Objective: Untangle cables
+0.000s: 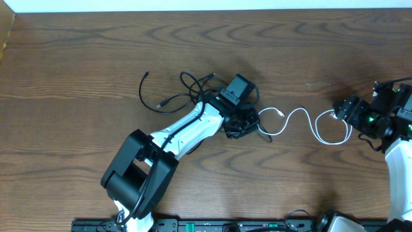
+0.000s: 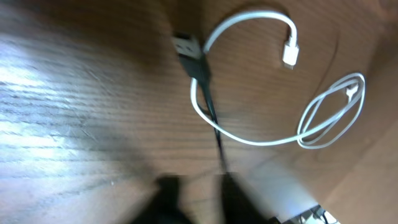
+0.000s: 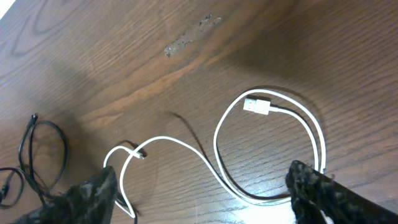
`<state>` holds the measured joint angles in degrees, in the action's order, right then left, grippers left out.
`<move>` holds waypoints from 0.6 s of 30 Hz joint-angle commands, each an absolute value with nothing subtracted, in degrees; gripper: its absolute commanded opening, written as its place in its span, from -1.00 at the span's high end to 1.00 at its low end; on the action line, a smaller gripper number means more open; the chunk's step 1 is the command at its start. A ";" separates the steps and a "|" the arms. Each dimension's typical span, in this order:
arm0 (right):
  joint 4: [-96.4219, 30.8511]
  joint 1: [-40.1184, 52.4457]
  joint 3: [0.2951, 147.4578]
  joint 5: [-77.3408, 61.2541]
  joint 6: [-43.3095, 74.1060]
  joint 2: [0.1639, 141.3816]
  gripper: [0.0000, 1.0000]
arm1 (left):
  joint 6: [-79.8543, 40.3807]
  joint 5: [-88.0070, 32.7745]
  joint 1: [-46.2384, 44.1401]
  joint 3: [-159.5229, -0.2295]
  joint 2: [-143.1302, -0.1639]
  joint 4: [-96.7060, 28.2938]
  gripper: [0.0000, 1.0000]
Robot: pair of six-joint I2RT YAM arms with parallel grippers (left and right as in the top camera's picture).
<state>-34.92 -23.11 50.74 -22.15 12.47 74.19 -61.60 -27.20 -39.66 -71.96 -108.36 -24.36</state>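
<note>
Watching the thin white cable [image 1: 299, 116] snaking across the brown wooden table [image 1: 77, 64] right of centre, its right-hand loop lying below the fingers of the right gripper [image 3: 202, 171], jaws spread wide. Hovering the left gripper [image 1: 241, 125] mid-table at the white cable's left end, jaws almost shut though blurred, a black plug end [image 2: 188, 48] lying across the white cable just ahead. Spotting the thin black cables [image 1: 174, 96] bunching in loose loops just left of that gripper, toward the far side
</note>
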 commanded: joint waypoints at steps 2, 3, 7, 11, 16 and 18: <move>-34.98 -22.68 51.31 -23.11 11.68 73.78 -0.56 | -58.63 -24.73 -37.71 -72.36 -108.22 -24.77 0.85; -34.96 -22.39 51.31 -23.40 11.70 73.78 -0.56 | -57.56 -25.47 -37.08 -72.36 -107.81 -24.97 0.85; -34.52 -20.01 51.31 -25.30 11.62 73.78 -0.58 | -53.67 -28.36 -35.00 -72.40 -104.05 -24.93 0.85; -34.57 -15.55 51.31 -26.26 10.02 73.87 -0.64 | -49.25 -29.23 -34.06 -72.40 -97.86 -24.95 0.85; -34.54 -7.79 51.22 -23.75 9.85 75.07 -0.55 | -40.23 -28.64 -34.09 -72.40 -89.76 -26.92 0.85; -34.48 -4.89 51.22 -23.00 10.59 76.01 -0.52 | -38.81 -26.74 -34.09 -72.40 -87.61 -29.85 0.85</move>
